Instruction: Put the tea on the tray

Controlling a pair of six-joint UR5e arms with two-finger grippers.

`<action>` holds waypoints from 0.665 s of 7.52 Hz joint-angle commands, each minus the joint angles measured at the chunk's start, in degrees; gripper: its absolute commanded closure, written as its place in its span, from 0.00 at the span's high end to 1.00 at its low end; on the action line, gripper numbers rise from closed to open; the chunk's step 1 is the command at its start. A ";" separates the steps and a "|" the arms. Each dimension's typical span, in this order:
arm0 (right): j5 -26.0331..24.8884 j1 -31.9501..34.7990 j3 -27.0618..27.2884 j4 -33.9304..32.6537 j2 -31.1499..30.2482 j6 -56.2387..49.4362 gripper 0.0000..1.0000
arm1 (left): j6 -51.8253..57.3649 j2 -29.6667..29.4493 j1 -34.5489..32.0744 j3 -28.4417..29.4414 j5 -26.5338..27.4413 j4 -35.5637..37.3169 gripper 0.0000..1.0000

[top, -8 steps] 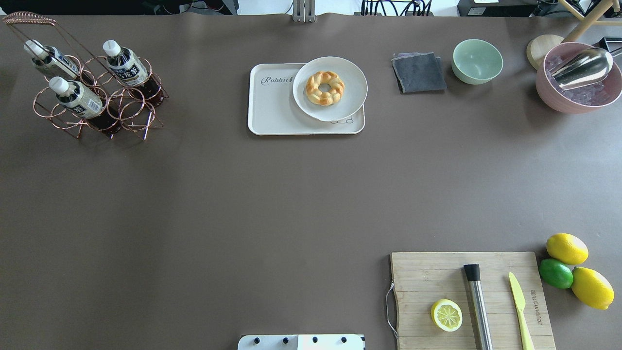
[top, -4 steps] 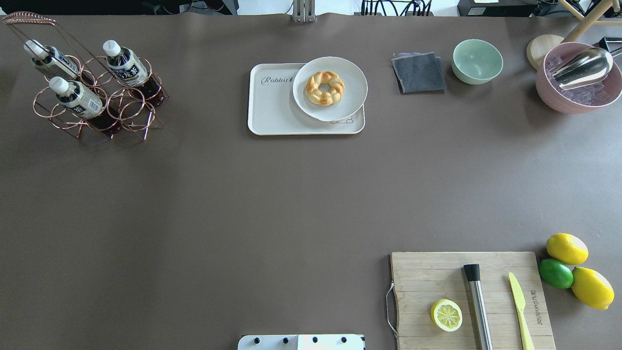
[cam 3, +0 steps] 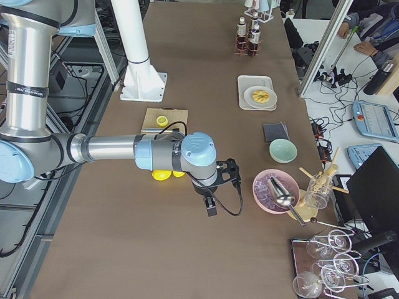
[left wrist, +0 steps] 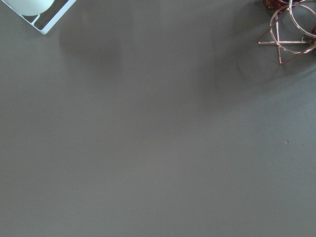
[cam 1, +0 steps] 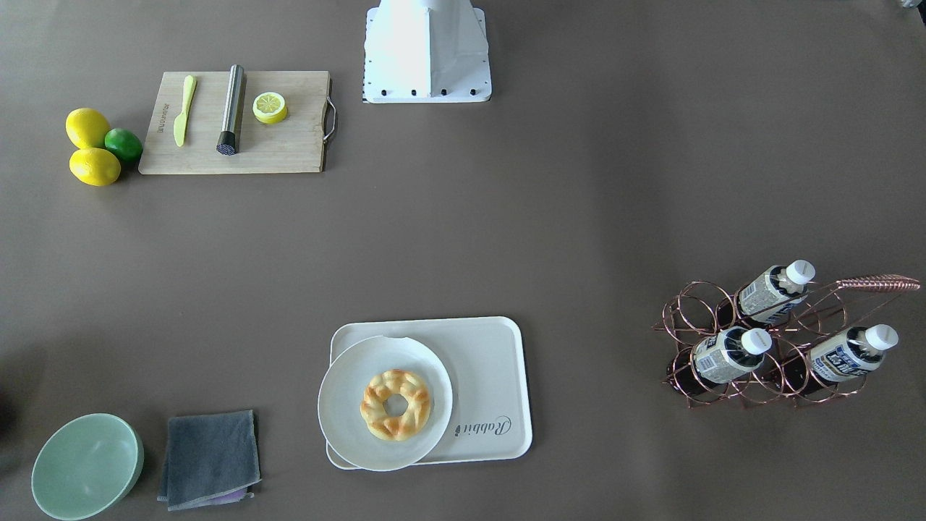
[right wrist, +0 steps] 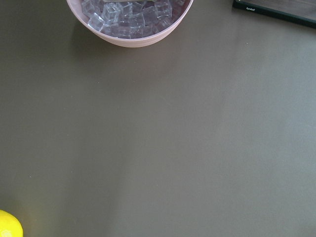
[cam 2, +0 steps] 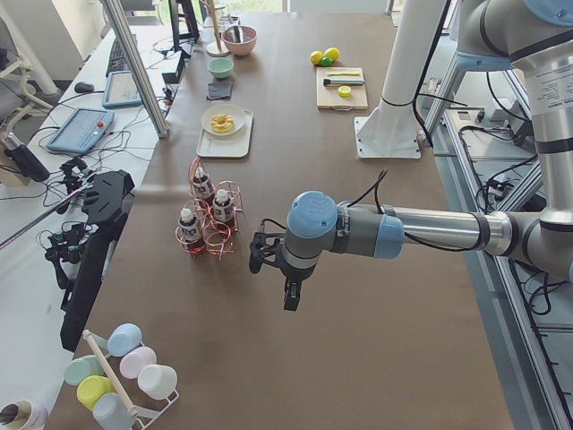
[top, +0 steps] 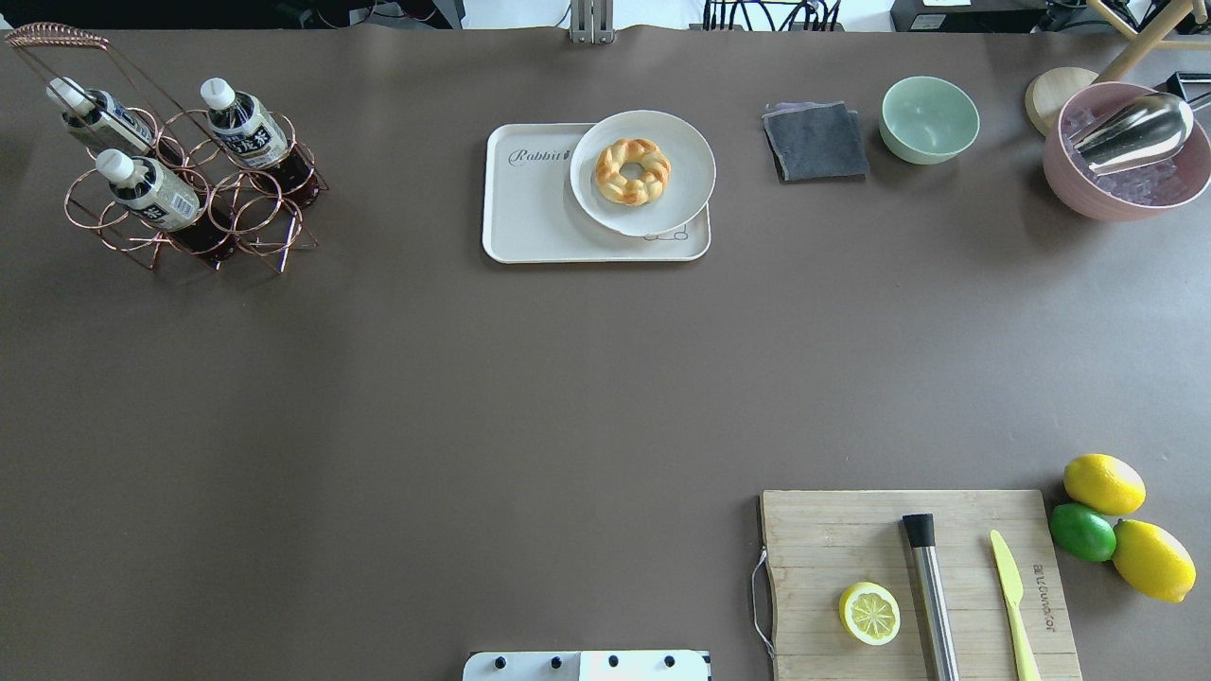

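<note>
— Nothing on the brown counter (top: 568, 378) has shifted since a second ago.
— Right. The tea bottles (top: 244, 125) sit in the copper wire rack (top: 270, 241), well apart from the tray (top: 530, 222). The left claw (cam 2: 291, 300) and right claw (cam 3: 212, 210) hang over bare counter; spread or pressed together, I cannot tell. Cluttered desks (cam 2: 89, 107) alongside.
</note>
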 commanded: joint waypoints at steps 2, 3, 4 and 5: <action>0.05 0.00 -0.02 0.03 0.06 0.34 1.00 | 0.03 0.88 0.07 0.29 -0.04 -0.20 0.97; 0.05 -0.09 -0.02 0.03 0.14 0.35 1.00 | -0.05 1.23 0.07 0.21 -0.21 -0.38 0.98; 0.05 0.00 0.06 0.03 0.23 0.43 1.00 | -0.23 1.15 0.07 0.03 0.05 -1.60 0.97; 0.14 0.00 0.07 0.03 0.23 0.43 1.00 | -0.49 1.15 -0.02 0.03 0.31 -3.00 0.98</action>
